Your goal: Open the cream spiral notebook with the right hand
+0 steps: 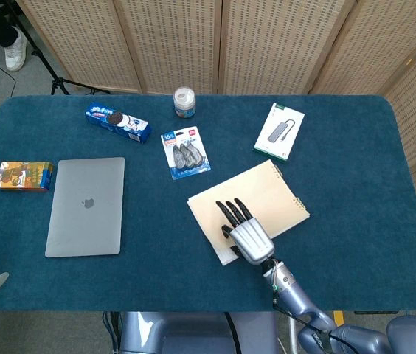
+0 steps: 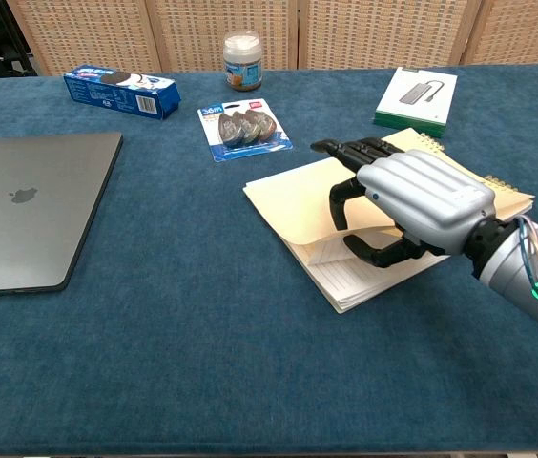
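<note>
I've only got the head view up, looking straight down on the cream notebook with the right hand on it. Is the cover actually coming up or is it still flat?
Observer: It is coming up. In the chest view the near edge of the cream notebook cover is raised off the lined pages below, with a gap showing.
Operator: Is the hand actually holding the cover?
Observer: Yes. The right hand has its thumb curled under the cover and its fingers lying on top.
Operator: Is the whole cover up?
Observer: No. Only the near side by the hand is raised; the far-left corner lies low on the pages.
</note>
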Robot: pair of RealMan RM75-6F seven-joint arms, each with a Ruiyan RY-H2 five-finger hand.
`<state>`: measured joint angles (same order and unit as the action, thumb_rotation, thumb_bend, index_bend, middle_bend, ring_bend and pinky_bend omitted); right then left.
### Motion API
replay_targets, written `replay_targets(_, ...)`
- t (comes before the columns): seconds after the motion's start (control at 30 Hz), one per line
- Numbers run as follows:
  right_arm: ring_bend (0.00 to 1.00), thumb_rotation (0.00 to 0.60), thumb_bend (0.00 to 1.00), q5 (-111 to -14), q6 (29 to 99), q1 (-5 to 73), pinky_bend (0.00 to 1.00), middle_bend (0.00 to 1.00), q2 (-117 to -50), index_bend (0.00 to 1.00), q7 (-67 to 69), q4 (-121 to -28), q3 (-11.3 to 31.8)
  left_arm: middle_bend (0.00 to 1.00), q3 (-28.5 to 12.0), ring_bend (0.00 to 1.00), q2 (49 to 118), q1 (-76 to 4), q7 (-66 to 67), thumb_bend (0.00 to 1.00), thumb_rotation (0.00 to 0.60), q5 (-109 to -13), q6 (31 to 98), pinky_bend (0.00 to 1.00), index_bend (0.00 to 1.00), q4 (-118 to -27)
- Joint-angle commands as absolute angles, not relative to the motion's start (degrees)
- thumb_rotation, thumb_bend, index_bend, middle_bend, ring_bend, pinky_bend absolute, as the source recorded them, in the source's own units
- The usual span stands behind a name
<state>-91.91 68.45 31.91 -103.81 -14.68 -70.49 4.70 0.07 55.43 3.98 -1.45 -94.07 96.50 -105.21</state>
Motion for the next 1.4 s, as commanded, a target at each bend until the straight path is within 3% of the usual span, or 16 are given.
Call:
replay_targets(0.03, 0.0, 0.6, 0.81, -92.51, 68.17, 32.08, 0.0, 0.0, -102.89, 0.72, -14.54, -71.83, 3.91, 0.0, 0.1, 0.0, 55.47, 3.98, -1.34, 0.0, 0.6, -94.12, 96.49, 0.0, 0.0, -105.18)
replay_targets(0.73, 0.0, 0.6, 0.85, -97.03, 57.33, 39.04, 0.0, 0.0, -92.43, 0.75, -8.21, -85.73, -0.93, 0.0, 0.14, 0.0, 55.56, 4.01, -1.2, 0.0, 0.6, -94.06, 96.4, 0.0, 0.0, -105.21)
replay_targets(1.03, 0.0, 0.6, 0.88, -98.13, 51.77, 42.36, 0.0, 0.0, -88.23, 0.76, -12.61, -92.91, -2.17, 0.0, 0.13, 0.0, 55.5, 4.02, -1.33, 0.0, 0.6, -93.92, 96.35, 0.0, 0.0, -105.25)
replay_targets(1.4, 0.0, 0.6, 0.9, -100.04, 50.04, 43.84, 0.0, 0.0, -85.51, 0.76, -15.46, -98.45, -3.83, 0.0, 0.32, 0.0, 55.54, 4.08, -1.36, 0.0, 0.6, -94.24, 96.37, 0.0, 0.0, -105.16)
